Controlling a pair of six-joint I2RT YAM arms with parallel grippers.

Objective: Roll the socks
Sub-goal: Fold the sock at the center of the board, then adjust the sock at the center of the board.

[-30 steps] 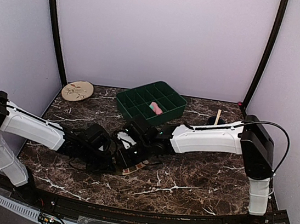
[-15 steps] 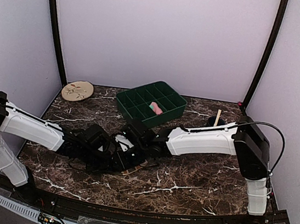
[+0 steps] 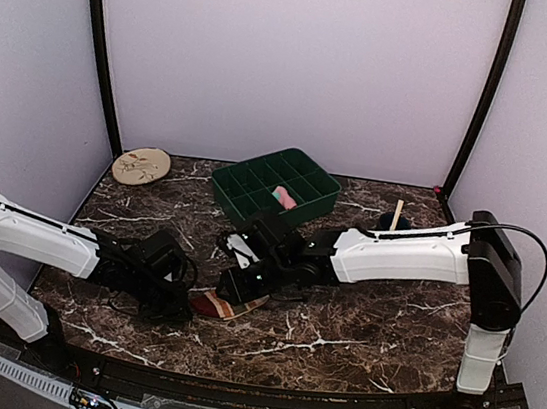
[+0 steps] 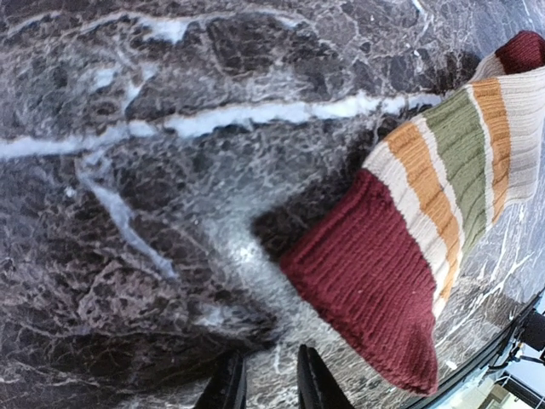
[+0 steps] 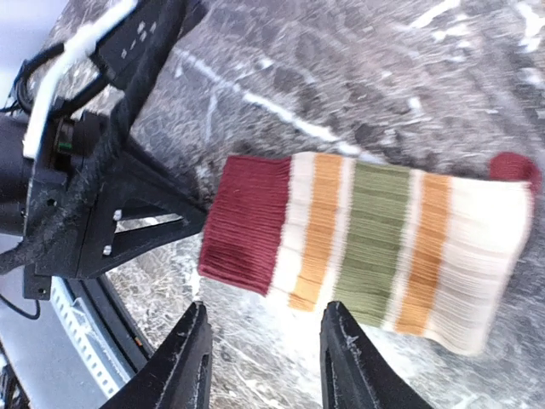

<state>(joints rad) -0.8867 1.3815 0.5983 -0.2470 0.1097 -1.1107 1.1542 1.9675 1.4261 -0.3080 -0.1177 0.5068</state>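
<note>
left gripper (image 4: 265,385) farther left, beside sock (image 4: 400,264)

The top camera is looking down from high at 6 o'clock, facing 12, taking in the whole table (image 3: 358,327). Both wrist cameras are pointing down from close range, sharing the sock (image 5: 375,247) near the table's 6 o'clock edge.

Striped sock (image 4: 400,256) partly off-frame

Table (image 3: 358,327): we see dark marble with white veins.
Tray (image 3: 245,193): green, compartmented, far centre.
Disc (image 3: 141,165): round, beige, far left corner.
Stick (image 3: 397,214): pale wood, standing in a dark cup (image 3: 404,224), far right.
</note>
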